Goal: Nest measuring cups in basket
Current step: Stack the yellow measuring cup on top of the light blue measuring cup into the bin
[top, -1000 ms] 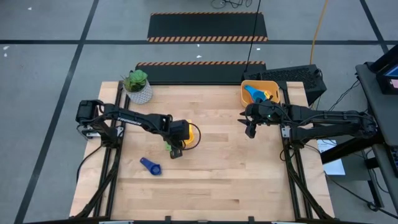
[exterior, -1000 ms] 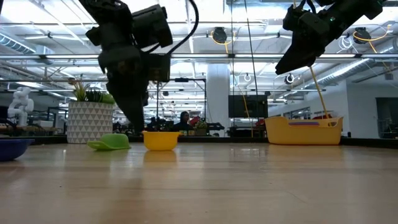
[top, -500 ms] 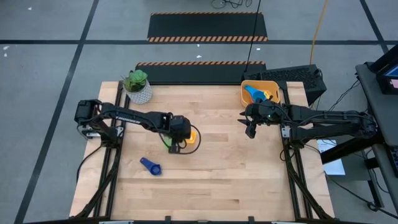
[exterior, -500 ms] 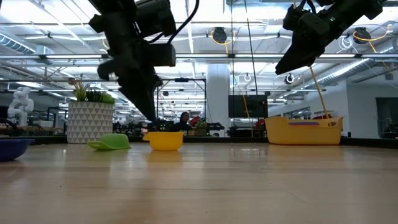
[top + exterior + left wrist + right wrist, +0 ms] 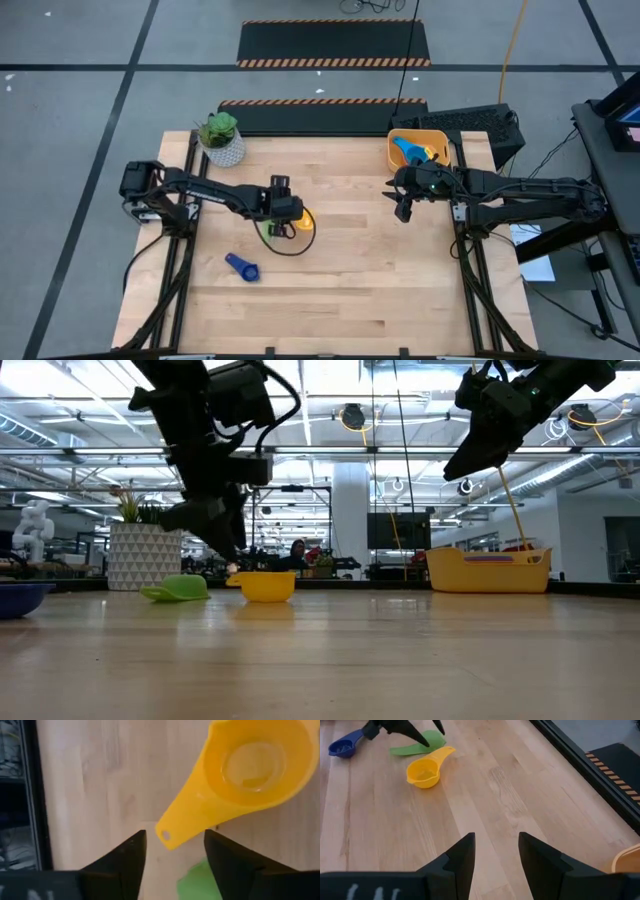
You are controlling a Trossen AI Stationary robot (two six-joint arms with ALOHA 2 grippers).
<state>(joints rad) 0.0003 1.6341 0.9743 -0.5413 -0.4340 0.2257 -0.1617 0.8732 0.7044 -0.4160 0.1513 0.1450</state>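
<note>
The yellow measuring cup (image 5: 250, 765) stands on the table on its base. Its flat handle end (image 5: 167, 836) lies between the fingers of my left gripper (image 5: 175, 837), which is open and points down just above it. I cannot tell whether a finger brushes the handle. The green cup (image 5: 267, 230) lies beside the handle, and the dark blue cup (image 5: 241, 266) lies nearer the front. The yellow-orange basket (image 5: 440, 135) at the far right holds blue cups (image 5: 408, 150). My right gripper (image 5: 403, 208) hangs open in the air, in front of the basket.
A white pot with a green plant (image 5: 221, 140) stands at the far left corner. Bare wood stretches between the two arms and along the table's near edge. The basket (image 5: 490, 570) is at the far right, well away from the loose cups.
My left gripper has turned about its wrist, drawn back a little toward the far edge and opened over the yellow cup's handle. The yellow cup has slid a little toward the table's right and rests on the wood.
</note>
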